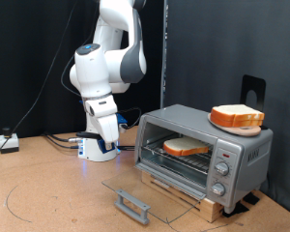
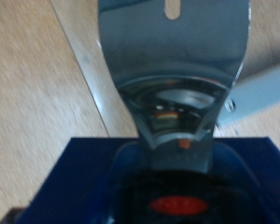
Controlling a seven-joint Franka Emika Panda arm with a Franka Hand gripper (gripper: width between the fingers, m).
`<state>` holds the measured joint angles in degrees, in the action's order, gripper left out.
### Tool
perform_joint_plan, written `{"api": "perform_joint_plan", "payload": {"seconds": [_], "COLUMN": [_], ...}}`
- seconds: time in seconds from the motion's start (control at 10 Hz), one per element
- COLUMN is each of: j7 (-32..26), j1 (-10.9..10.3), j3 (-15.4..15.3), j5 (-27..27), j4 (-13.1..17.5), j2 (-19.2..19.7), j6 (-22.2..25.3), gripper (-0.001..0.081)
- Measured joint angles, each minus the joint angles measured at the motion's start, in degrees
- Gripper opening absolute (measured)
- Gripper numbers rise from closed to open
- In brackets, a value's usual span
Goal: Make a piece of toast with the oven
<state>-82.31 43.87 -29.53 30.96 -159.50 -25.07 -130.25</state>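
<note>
The oven stands on a wooden board at the exterior view's right. Its glass door lies folded down flat, with the grey bar handle at the front. Inside, the piece of toast rests flat on the wire rack, pale face up. The arm is folded upright over its base at the exterior view's left, well away from the oven. Its hand is folded down in front of it, and the gripper shows near the base. The wrist view shows a metal spatula held in the gripper's blue fingers.
On top of the oven sits a round beige plate with another bread slice on it. Two knobs line the oven's right side. Cables and a small box lie at the table's left edge. A black curtain hangs behind.
</note>
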Motion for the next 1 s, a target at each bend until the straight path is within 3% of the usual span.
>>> {"api": "perform_joint_plan", "payload": {"seconds": [0.4,0.8,1.0], "j7": [-6.02,-5.61,-2.65], "j1": [-1.24,-2.31,-2.46], "j3": [7.09,8.57,8.39], "j5": [5.59,9.02,9.19], "j4": [5.16,7.47,8.36], "j2": [-4.77,-11.30,-14.51], "j6": [20.29,28.73,31.29], "gripper": [0.0396,0.0396,0.0396]}}
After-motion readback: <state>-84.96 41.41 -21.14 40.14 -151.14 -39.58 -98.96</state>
